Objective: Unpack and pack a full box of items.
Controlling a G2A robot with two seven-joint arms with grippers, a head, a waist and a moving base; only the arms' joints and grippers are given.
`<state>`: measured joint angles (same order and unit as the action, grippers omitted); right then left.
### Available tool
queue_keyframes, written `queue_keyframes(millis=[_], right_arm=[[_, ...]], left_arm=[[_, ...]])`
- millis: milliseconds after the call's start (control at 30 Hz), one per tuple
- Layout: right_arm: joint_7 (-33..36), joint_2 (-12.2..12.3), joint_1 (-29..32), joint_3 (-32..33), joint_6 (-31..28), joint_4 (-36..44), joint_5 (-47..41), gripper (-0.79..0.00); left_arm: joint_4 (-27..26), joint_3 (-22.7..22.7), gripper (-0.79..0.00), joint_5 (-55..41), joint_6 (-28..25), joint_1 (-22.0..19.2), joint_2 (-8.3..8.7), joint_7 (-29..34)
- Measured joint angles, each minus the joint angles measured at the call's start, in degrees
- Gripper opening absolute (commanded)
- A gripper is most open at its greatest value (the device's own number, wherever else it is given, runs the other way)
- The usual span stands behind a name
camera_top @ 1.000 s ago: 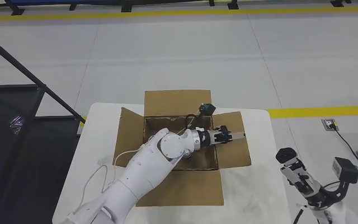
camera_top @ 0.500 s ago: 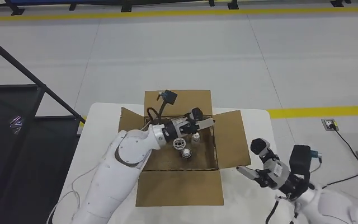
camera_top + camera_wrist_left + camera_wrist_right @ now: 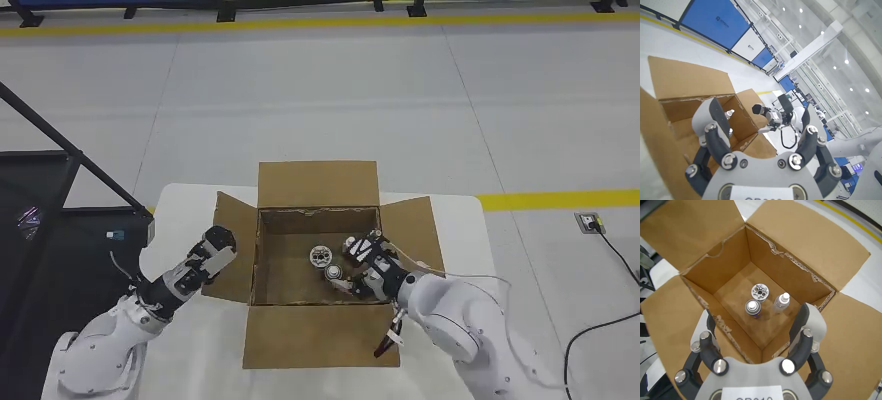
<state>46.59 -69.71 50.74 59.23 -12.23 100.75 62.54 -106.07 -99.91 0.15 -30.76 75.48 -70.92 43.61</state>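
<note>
An open cardboard box (image 3: 318, 182) stands on the white table (image 3: 180, 215), flaps spread. On its floor stand a metal spool (image 3: 759, 292), a spray can (image 3: 753, 308) and a clear bottle with a white cap (image 3: 781, 303). My right gripper (image 3: 755, 319) hovers open above the box's near right part, over these items and apart from them; from above the right gripper (image 3: 352, 265) is beside the spool (image 3: 320, 256) and the can (image 3: 334, 272). My left gripper (image 3: 215, 247) is open and empty above the box's left flap. From there the left gripper (image 3: 761, 115) faces the box (image 3: 687, 75).
The box flaps (image 3: 412, 255) lie out over the table on all sides. Bare table strips remain left (image 3: 175, 300) and right (image 3: 465, 240) of the box. A black frame (image 3: 60, 170) stands off the table's left side.
The left arm has pulled out of the box to above the left flap. The right arm has swung in from the table's right edge to above the box.
</note>
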Motion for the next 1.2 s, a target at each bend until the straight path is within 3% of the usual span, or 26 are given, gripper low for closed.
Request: queue_keyframes(millis=[200, 400, 867, 900, 967, 1000, 1033, 1167, 1200], right_arm=[[-1.3, -2.6, -9.8, -6.0, 2.9, -12.9, -3.4, 0.000], [-0.3, -4.2, -14.9, -9.1, 5.4, -21.3, -2.9, 0.000], [0.3, -6.5, -18.8, -11.8, 4.6, -31.1, -5.3, 0.000], [0.5, -6.7, -19.1, -12.0, 4.6, -31.7, -5.3, -0.037], [0.9, -7.0, -19.6, -12.6, 4.6, -32.5, -5.0, -0.222], [1.2, -7.2, -19.9, -13.0, 4.7, -33.0, -4.7, -0.259], [1.3, -7.4, -20.1, -13.2, 4.8, -33.3, -4.6, -0.406], [1.4, -8.0, -20.9, -13.9, 5.2, -34.6, -4.4, -0.483], [1.4, -8.2, -21.1, -14.1, 5.3, -34.9, -4.3, -0.539]], left_arm=[[-0.1, -1.8, 0.000, -1.6, -4.2, 5.3, 0.53, 0.3], [-0.3, -3.1, 0.000, -3.8, -6.4, 6.7, 1.06, -0.2], [0.1, -3.9, 0.000, -6.0, -7.6, 7.7, 2.19, -0.5], [0.1, -3.8, 0.000, -6.0, -7.6, 7.7, 2.27, -0.5], [0.2, -3.7, 0.000, -6.1, -7.6, 7.7, 2.39, -0.7], [0.3, -3.6, 0.000, -6.2, -7.6, 7.7, 2.47, -0.7], [0.4, -3.6, 0.000, -6.2, -7.6, 7.7, 2.53, -0.8], [0.6, -3.5, 0.000, -6.4, -7.7, 7.8, 2.77, -1.2], [0.6, -3.5, 0.000, -6.4, -7.8, 7.9, 2.85, -1.4]])
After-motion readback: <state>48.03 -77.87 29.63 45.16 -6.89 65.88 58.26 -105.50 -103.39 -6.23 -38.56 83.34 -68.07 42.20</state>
